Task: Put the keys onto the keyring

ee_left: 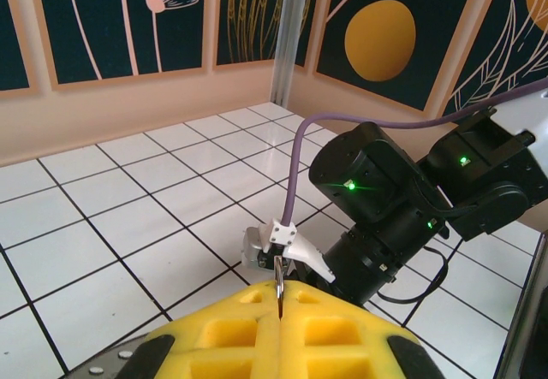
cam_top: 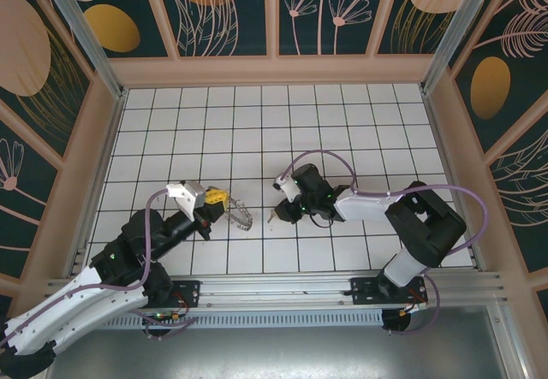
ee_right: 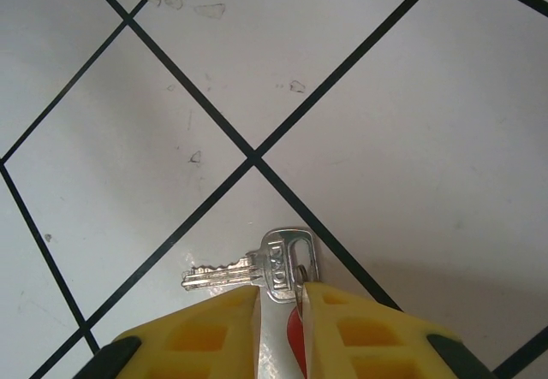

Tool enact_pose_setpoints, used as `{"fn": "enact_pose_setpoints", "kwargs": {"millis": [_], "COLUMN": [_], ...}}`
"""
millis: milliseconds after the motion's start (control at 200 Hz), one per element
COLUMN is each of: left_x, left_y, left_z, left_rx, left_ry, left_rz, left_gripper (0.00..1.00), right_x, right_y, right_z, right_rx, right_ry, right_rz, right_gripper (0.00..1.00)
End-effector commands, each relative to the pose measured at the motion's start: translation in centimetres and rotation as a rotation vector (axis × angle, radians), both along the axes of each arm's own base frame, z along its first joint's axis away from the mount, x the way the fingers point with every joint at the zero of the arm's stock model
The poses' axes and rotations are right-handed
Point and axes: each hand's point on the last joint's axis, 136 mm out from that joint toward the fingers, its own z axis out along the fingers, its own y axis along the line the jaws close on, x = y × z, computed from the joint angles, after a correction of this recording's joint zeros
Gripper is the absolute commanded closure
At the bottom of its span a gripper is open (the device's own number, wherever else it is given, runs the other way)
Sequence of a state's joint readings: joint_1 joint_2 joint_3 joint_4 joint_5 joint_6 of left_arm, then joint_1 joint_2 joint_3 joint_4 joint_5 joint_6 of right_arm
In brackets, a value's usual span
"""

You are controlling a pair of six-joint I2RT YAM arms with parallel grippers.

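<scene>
A white tiled table [cam_top: 342,122] with black grid lines is enclosed by dark panel walls [cam_top: 223,11] painted with pale flowers and orange discs. The left arm [cam_top: 128,259] is stretched from the near left corner toward the middle of the table. The right arm [cam_top: 419,225] is folded in from the near right, and its dark wrist is seen close up from the left wrist camera [ee_left: 385,199]. The two grippers are near the centre of the near half of the table, the left well above the right.

The left gripper [cam_top: 226,205] is clenched: its yellow fingers [ee_left: 342,328] are pressed together, and the keyring [cam_top: 241,217] is pinched at their tips. From above, the keyring is seen as a thin curved band projecting toward the right arm; from the wrist it is seen edge-on as an upright metal sliver [ee_left: 280,283].

The right gripper [cam_top: 276,214] is held low over a tile, its yellow fingers [ee_right: 368,336] set a little apart [ee_right: 282,298]. The key [ee_right: 278,263] is found at their tips, with its silver blade pointing left across a grid line and a red tag [ee_right: 295,338] lying in the gap between the fingers. The key is not yet gripped and merely lies between them.
</scene>
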State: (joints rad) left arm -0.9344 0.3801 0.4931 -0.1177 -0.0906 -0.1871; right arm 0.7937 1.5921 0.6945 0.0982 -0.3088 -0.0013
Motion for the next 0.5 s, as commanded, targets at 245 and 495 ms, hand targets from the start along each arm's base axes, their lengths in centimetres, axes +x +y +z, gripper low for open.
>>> {"fn": "enact_pose_setpoints", "kwargs": {"millis": [245,495], "left_x": [0.12,0.12], "left_y": [0.40,0.36], "left_z": [0.99,0.87], "left_rx": [-0.034,-0.033], "left_ry": [-0.022,-0.020], "left_rz": [0.019,0.018], "left_gripper": [1.00,1.00], "right_x": [-0.04,0.08], "right_y": [0.04,0.07], "right_z": [-1.48,-0.81], "right_rx": [-0.046,-0.036], "right_ry": [-0.002,-0.025], "right_rz": [0.033,0.039], "right_gripper": [0.86,1.00]}}
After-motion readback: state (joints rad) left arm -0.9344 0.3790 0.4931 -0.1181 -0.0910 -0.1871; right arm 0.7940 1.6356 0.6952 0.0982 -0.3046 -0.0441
